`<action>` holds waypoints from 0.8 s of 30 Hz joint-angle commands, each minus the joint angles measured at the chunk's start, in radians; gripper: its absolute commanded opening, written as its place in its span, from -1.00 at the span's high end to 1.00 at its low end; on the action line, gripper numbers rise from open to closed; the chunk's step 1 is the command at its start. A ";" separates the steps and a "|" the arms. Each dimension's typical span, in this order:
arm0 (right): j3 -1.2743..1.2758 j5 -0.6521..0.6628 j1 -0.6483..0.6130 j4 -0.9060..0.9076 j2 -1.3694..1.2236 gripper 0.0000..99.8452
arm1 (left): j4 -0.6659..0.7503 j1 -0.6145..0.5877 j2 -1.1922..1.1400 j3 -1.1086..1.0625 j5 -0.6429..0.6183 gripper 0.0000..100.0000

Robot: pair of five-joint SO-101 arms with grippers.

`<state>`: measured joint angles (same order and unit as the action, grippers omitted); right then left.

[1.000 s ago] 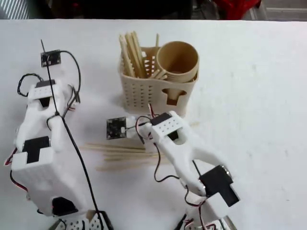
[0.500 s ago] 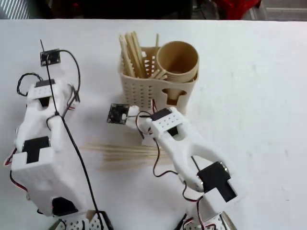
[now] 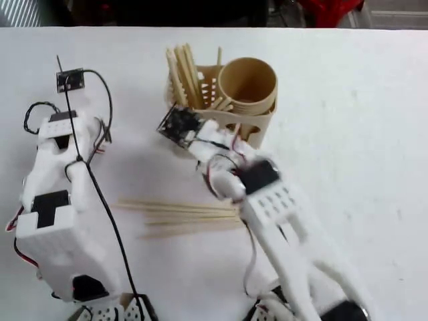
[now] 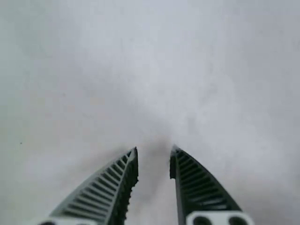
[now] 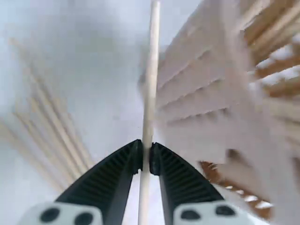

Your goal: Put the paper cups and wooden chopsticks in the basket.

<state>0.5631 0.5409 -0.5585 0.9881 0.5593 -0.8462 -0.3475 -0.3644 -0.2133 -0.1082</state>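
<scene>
On a white tabletop (image 3: 348,134), a pale perforated basket (image 3: 262,127) holds nested paper cups (image 3: 247,83) and a sheaf of upright wooden chopsticks (image 3: 184,77); the right arm (image 3: 274,207) stretches from the near edge up to the basket's front wall, its wrist circuit board (image 3: 179,126) against the basket's corner; more loose chopsticks (image 3: 177,212) lie flat beside that arm; the left arm (image 3: 57,174) sits folded, well apart.

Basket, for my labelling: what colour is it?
The basket is cream, perforated; high view shows it best.
</scene>
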 commanded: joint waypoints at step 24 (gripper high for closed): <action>-0.325 -0.322 -0.028 -0.794 -0.140 0.96 | 0.005 -0.001 0.004 0.044 0.012 0.74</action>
<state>0.2470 0.2171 -0.6153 0.2516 0.4135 -0.8462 -0.3475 -0.3644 -0.2133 -0.1082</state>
